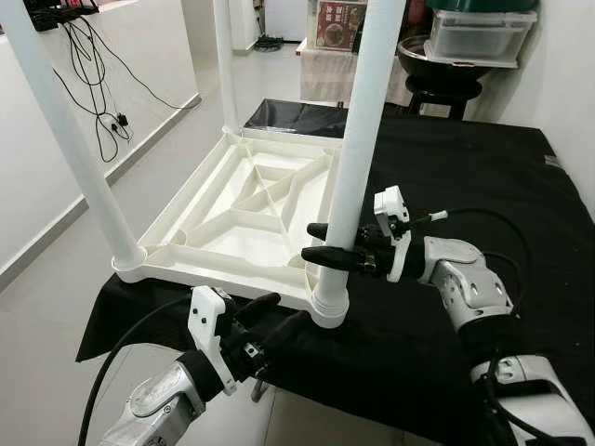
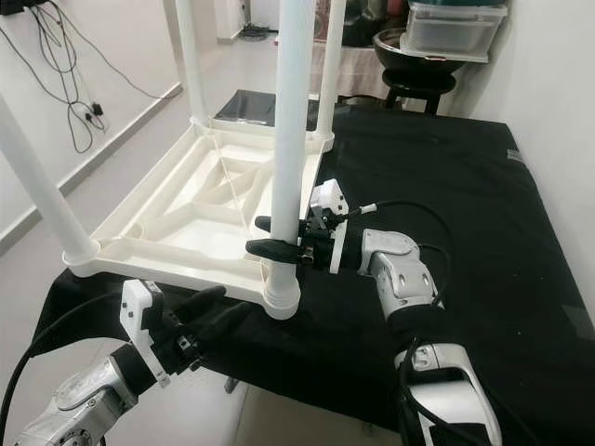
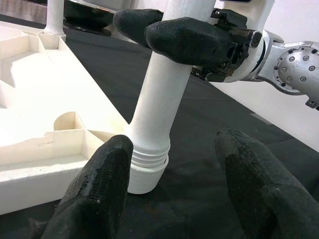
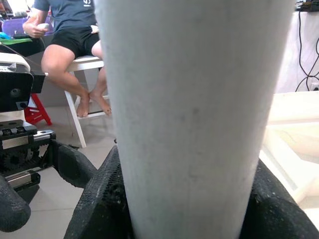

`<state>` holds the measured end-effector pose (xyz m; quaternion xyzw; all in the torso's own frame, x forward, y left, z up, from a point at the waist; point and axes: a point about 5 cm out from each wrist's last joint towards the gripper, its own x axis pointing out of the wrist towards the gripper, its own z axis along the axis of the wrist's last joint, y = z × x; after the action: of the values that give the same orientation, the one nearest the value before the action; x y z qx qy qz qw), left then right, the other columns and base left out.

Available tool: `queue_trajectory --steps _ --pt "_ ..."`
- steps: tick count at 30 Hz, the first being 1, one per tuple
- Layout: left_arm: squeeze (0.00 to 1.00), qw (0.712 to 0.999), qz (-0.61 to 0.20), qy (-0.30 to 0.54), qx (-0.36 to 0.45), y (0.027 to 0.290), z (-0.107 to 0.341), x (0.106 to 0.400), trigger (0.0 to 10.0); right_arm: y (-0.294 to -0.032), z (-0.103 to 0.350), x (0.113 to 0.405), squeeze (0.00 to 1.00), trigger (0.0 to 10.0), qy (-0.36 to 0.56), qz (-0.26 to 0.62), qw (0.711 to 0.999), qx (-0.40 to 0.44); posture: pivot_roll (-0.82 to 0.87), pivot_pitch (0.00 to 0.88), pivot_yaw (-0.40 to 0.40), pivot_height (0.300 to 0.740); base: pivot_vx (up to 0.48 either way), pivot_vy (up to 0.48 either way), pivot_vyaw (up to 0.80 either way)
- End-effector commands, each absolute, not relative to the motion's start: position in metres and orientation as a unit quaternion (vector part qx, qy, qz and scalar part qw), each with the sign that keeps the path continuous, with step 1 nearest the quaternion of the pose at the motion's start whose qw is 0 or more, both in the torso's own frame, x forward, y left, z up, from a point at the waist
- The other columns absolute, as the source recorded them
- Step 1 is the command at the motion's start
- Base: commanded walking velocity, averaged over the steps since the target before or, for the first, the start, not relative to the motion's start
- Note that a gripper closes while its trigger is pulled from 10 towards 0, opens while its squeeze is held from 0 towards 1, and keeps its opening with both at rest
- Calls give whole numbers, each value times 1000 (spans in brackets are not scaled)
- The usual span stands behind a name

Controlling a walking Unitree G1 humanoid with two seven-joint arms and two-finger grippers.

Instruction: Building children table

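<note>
The white children's table top [image 1: 244, 221] lies upside down on a black-covered surface [image 1: 465, 195], its legs pointing up. My right gripper [image 1: 314, 242] is shut on the near right leg [image 1: 361, 130] a little above its socket [image 1: 329, 305]. In the right wrist view that leg [image 4: 194, 114] sits between the black fingers [image 4: 97, 199]. My left gripper [image 3: 177, 142] is open, low at the front edge, with its fingers [image 3: 99, 189] apart and pointing towards the leg's base [image 3: 149, 164], short of it, not touching it. Other legs stand at the near left [image 1: 70, 139] and far left [image 1: 224, 65].
Cables [image 1: 93, 65] hang on the wall to the left. A stool with a dark bowl and a clear plastic box [image 1: 479, 32] stands behind the surface. A person [image 4: 75, 45] sits on a white stool beside a red stool [image 4: 37, 112]. The covered surface's front edge is close to me.
</note>
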<state>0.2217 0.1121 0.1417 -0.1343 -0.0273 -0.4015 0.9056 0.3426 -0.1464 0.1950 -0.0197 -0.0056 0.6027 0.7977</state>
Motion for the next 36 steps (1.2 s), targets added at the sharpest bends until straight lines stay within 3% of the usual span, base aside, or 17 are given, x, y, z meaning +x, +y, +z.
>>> queue_trajectory --steps 1,5,6,7,9,10,11,12,17,24,25,27,28,31,34,35,36 --pt "0 906 -402 -23 -131 113 142 220 10000 -148 193 341 0 0 -9 605 796 -16 12 61 -39 740 0 0 0" --pt "0 906 -402 -23 -132 113 142 220 10000 -149 190 340 0 0 -4 582 813 -28 4 65 -42 740 0 0 0" --pt "0 906 -402 -24 -132 113 142 220 10000 -139 174 337 0 0 22 490 871 -25 -7 68 -45 740 0 0 0" --pt "0 906 -402 -24 -132 113 142 220 10000 -139 174 337 0 0 22 490 871 -25 -7 68 -45 740 0 0 0" --pt "0 906 -402 -24 -132 114 142 220 10000 -133 168 336 0 0 18 415 909 -25 -8 70 -46 740 0 0 0" --pt "0 906 -401 -25 -132 116 143 221 10000 -111 153 321 0 0 26 287 955 -66 -21 77 -32 740 0 0 0" --pt "0 906 -401 -25 -132 116 143 221 10000 -111 153 321 0 0 26 287 955 -66 -21 77 -32 740 0 0 0" --pt "0 906 -402 -25 -131 117 142 223 10000 -93 154 306 0 0 -2 276 951 -140 -32 71 -23 740 0 0 0" --pt "0 904 -407 -23 -133 116 141 226 10000 -101 143 321 0 0 49 280 957 -63 -21 48 -38 740 0 0 0" --pt "0 909 -394 -30 -132 117 141 229 10000 -91 144 320 0 0 46 291 951 -98 -26 40 -33 740 0 0 0" --pt "0 910 -392 -31 -132 117 141 229 10000 -94 145 321 0 10000 51 280 955 -79 -28 38 -33 740 0 0 0" --pt "0 910 -391 -31 -132 117 141 229 10000 -95 146 320 0 10000 56 262 961 -67 -28 38 -33 740 0 0 0" --pt "0 910 -392 -31 -132 117 141 229 10000 -97 153 321 1000 10000 44 265 963 -35 -24 37 -32 740 0 0 0" --pt "0 910 -392 -31 -132 117 141 229 10000 -97 155 322 1000 10000 39 269 962 -30 -24 37 -32 740 0 0 0" --pt "0 908 -396 -30 -132 116 141 229 10000 -96 176 330 1000 10000 0 376 926 -16 -17 34 -33 740 0 0 0" --pt "0 908 -397 -29 -133 116 141 229 10000 -98 186 332 0 10000 -16 438 898 -23 -14 34 -36 740 0 0 0" --pt "0 908 -397 -29 -133 116 141 229 10000 -98 186 332 0 10000 -16 438 898 -23 -14 34 -36 740 0 0 0"
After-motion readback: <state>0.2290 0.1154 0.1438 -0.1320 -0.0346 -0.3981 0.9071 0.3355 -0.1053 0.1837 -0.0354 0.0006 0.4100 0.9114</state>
